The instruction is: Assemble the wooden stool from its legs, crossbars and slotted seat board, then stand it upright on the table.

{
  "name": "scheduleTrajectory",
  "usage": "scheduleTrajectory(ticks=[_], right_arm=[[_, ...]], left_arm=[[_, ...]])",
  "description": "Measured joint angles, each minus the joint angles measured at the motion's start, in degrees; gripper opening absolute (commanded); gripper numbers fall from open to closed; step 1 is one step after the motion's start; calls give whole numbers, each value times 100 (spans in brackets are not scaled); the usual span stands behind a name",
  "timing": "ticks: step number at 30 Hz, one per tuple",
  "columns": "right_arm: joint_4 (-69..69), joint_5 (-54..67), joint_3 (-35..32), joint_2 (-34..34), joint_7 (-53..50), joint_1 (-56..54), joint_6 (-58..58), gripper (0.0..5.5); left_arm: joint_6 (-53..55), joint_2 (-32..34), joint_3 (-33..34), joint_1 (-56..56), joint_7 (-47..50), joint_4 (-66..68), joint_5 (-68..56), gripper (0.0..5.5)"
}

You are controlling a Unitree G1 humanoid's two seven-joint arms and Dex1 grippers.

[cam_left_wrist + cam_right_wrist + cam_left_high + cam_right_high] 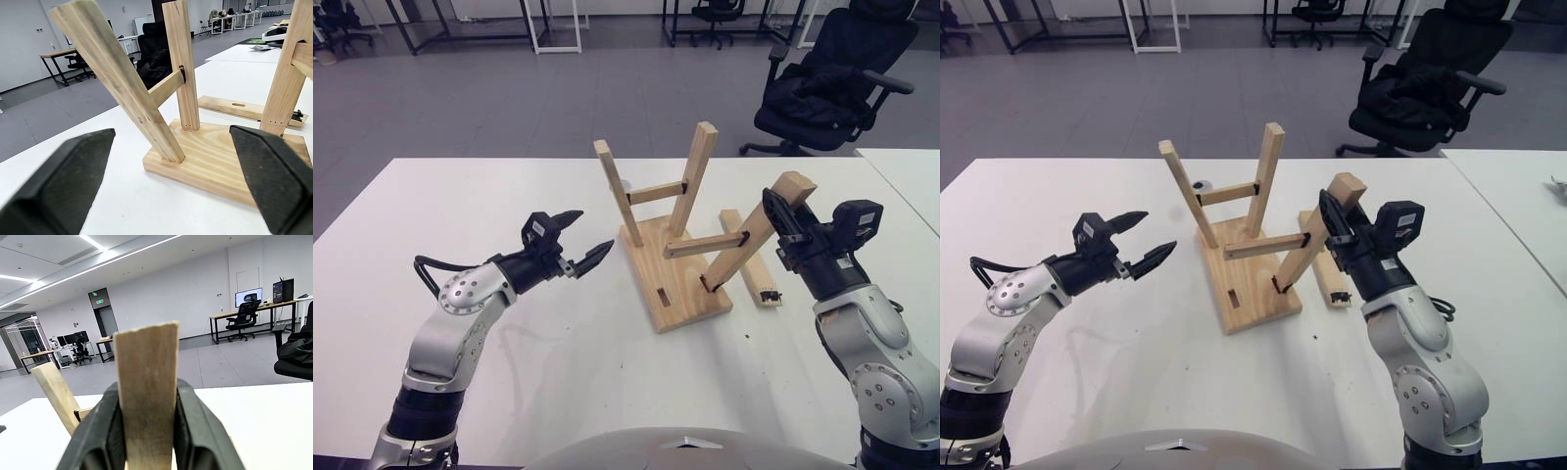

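seat board (683, 294): pale wood | fingers (63, 188): black | table (460, 196): white

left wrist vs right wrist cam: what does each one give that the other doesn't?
Left wrist: left hand open, facing the seat board with a tilted leg and a straight leg slotted in, a crossbar between them, and a loose wooden piece lying flat behind.
Right wrist: right hand shut on a leg end.
Both: the white table and what looks like the same tilted leg with its crossbar.
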Motion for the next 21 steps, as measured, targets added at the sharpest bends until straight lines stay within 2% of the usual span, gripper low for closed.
scheduleTrajectory(ticks=[11,21], right_arm=[[-13,365,-78,90,-62,28,209,104],[-79,-750,538,-245,317,371,-184,104]], left_arm=[[36,-1,-2,0,11,0,2,430],[40,0,-2,1,17,-1,10,430]])
